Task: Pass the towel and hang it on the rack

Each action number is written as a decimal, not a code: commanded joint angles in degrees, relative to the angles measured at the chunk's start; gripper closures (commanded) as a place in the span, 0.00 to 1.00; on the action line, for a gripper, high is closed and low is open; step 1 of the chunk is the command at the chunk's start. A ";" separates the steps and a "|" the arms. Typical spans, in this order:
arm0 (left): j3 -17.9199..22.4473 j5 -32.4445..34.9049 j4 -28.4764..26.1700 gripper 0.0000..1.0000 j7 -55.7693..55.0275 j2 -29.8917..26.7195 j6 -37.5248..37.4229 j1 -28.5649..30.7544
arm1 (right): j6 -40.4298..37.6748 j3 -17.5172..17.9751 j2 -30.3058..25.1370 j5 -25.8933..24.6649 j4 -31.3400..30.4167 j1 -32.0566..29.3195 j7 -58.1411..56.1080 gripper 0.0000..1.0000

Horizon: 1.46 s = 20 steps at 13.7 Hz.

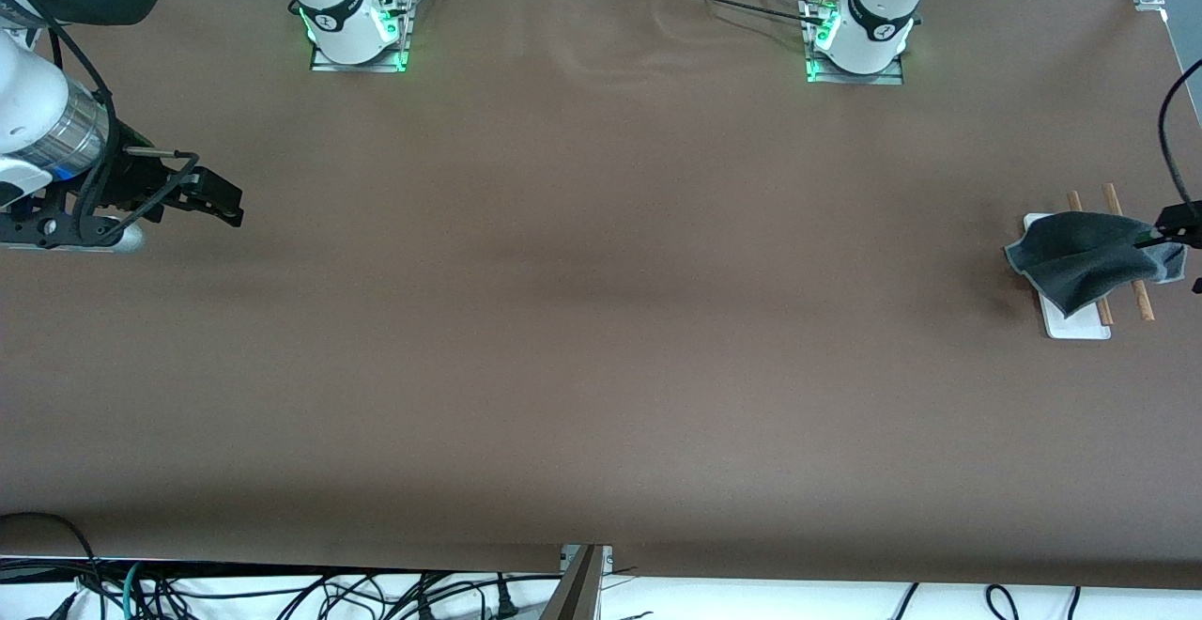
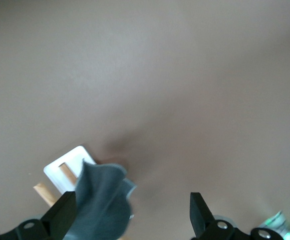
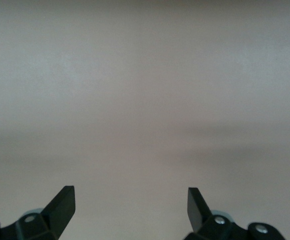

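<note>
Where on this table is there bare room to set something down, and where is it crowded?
Bare brown table runs from the open right gripper, waiting at its end, across to the rack. Crowded only at the left arm's end: the towel drapes over the rack, with the open left gripper right beside it.

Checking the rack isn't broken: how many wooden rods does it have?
2. Both rods lie side by side on the rack base at the left arm's end, the towel draped across their middles.
</note>
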 commanded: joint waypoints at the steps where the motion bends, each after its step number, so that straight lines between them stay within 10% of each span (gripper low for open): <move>1: 3.91 -0.39 -4.58 0.00 -18.58 -6.51 -0.18 -7.91 | -0.87 0.03 0.43 -0.01 1.37 0.21 0.68 0.01; 5: 8.92 -3.55 -12.56 0.00 -41.72 -14.32 2.35 -18.72 | -0.87 0.03 0.43 -0.01 1.37 0.21 0.60 0.01; 10: 9.20 -2.94 -26.91 0.00 -45.11 -23.57 13.97 -22.79 | -0.95 0.03 0.43 -0.01 1.37 0.21 0.60 0.01; 20: 15.27 -2.94 -27.27 0.00 -44.93 -23.75 14.41 -29.57 | -1.13 0.03 0.43 -0.01 1.37 0.21 0.60 0.01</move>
